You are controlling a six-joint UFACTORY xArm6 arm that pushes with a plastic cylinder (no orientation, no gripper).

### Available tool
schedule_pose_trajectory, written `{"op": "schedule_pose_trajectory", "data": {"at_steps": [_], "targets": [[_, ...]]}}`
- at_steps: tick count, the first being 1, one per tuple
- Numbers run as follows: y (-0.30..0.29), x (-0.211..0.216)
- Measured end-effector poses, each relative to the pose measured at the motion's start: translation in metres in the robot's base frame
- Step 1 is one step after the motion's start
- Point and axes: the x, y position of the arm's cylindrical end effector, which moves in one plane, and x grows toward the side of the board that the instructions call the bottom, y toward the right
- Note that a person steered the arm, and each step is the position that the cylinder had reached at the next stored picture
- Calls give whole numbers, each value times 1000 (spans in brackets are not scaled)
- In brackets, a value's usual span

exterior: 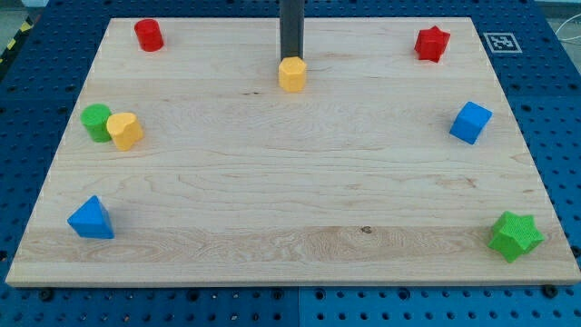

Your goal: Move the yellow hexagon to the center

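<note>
The yellow hexagon (291, 74) sits on the wooden board (290, 200) near the view's top, about midway across. My dark rod comes straight down from the view's top edge, and my tip (291, 60) rests just behind the hexagon on its top side, touching it or very close.
A red cylinder (149, 34) is at the top left and a red star (432, 43) at the top right. A green block (95, 121) touches a yellow heart-like block (125, 131) at the left. A blue cube (470, 122) is at the right, a blue triangle (91, 219) at the bottom left, a green star (516, 236) at the bottom right.
</note>
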Motion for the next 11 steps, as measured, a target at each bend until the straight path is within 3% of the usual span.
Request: {"op": "schedule_pose_trajectory", "data": {"at_steps": [1, 2, 4, 6, 11], "targets": [[-6, 32], [-6, 38], [19, 3], [38, 28], [-7, 68]]}}
